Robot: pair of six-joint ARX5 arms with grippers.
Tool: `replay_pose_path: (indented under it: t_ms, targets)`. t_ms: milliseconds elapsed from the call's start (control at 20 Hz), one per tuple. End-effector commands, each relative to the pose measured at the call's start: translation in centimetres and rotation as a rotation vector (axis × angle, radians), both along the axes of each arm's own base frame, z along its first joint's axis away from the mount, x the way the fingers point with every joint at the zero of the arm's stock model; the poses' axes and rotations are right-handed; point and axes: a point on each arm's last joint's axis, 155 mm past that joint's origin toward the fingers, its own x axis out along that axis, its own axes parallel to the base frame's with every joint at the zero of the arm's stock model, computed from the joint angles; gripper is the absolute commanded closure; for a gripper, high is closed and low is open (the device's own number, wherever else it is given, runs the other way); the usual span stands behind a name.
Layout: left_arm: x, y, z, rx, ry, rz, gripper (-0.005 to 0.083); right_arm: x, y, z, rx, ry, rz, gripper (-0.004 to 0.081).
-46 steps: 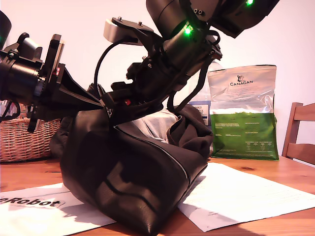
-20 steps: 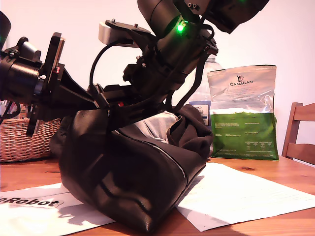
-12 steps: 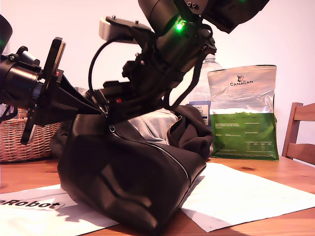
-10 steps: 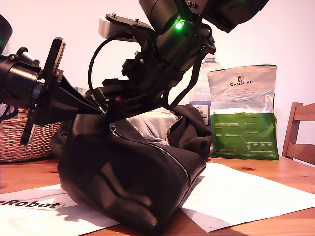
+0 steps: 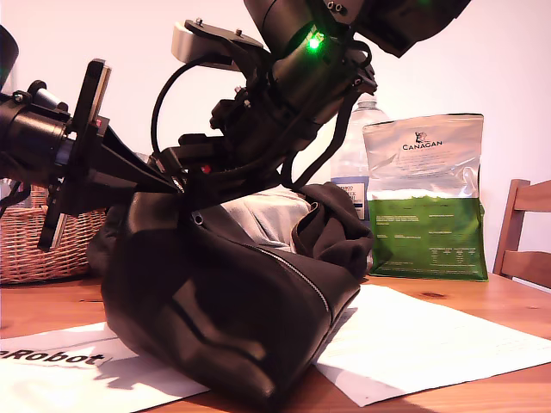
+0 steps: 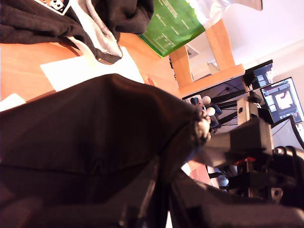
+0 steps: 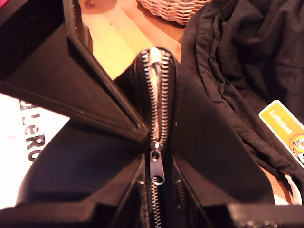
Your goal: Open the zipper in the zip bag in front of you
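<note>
Since the earlier frame both arms have hardly moved and the top of the zip bag [image 5: 215,301] is about where it was; the zipper [image 5: 288,271] looks barely further open.

At my second gripper [image 7: 156,178] the fingers sit close together either side of the teeth with the pull tab [image 7: 157,172] between them, apparently pinching it, though the contact itself is in shadow. My first gripper [image 6: 166,199] has its fingers pressed onto the leather at the bag's end, the one at the exterior view's left, holding it taut.

The risk is the soft bag simply following the pull: if the first grip slips, the leather bunches and the slider jams or the tab pops free. The bag rests on papers [image 5: 413,340] on the tabletop [image 5: 491,387], dark clothing [image 5: 331,228] behind it.
</note>
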Motion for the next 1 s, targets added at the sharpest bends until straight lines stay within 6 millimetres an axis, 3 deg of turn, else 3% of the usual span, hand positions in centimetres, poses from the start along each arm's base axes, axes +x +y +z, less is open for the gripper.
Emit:
replay_pose_path:
  t_ms: [0,600,950]
  targets:
    - [-0.8,-0.8,0.8,-0.028,-0.023,-0.051,0.0798,0.4,0.4,-0.4,0.003,0.005,0.0,0.0633]
    - [-0.7,-0.8,1.2,-0.032,-0.044,-0.053,0.0798,0.0,0.1,-1.8,-0.036,0.042,0.003,0.0782]
    - [-0.2,-0.5,1.3,-0.024,-0.063,-0.032,0.0798,-0.1,-0.9,-2.9,-0.092,0.057,0.0,0.0783]
